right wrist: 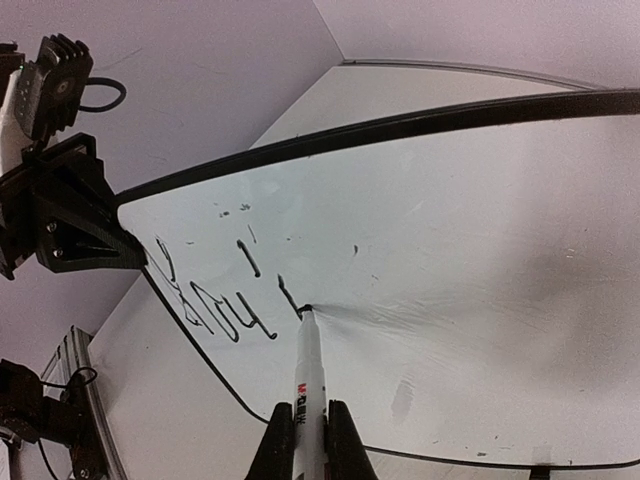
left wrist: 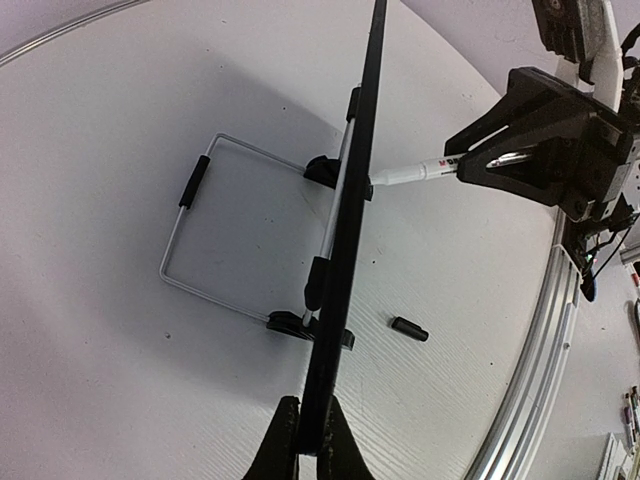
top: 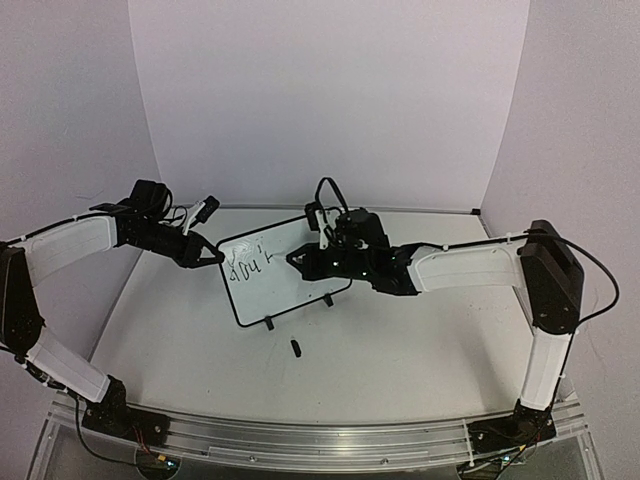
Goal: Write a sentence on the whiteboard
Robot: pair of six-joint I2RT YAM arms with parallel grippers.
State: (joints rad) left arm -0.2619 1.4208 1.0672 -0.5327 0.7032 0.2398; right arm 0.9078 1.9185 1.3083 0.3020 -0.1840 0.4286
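The whiteboard [top: 295, 275] stands tilted on its two black feet in the middle of the table. My left gripper [top: 213, 254] is shut on its left edge; the left wrist view shows the board edge-on [left wrist: 352, 220] between the fingers [left wrist: 310, 405]. My right gripper [right wrist: 310, 408] is shut on a white marker [right wrist: 308, 370], whose tip touches the board's face. The sentence [right wrist: 215, 300] stands as a few dark letters reading "You'" plus one short stroke at the tip. From above, the writing [top: 248, 264] sits at the board's upper left, with the right gripper [top: 300, 258] just to the right of it.
A small black marker cap [top: 296, 347] lies on the table in front of the board, also visible from the left wrist [left wrist: 409, 328]. A wire stand [left wrist: 190, 240] extends behind the board. White walls enclose the table; a metal rail [top: 320, 440] runs along the near edge.
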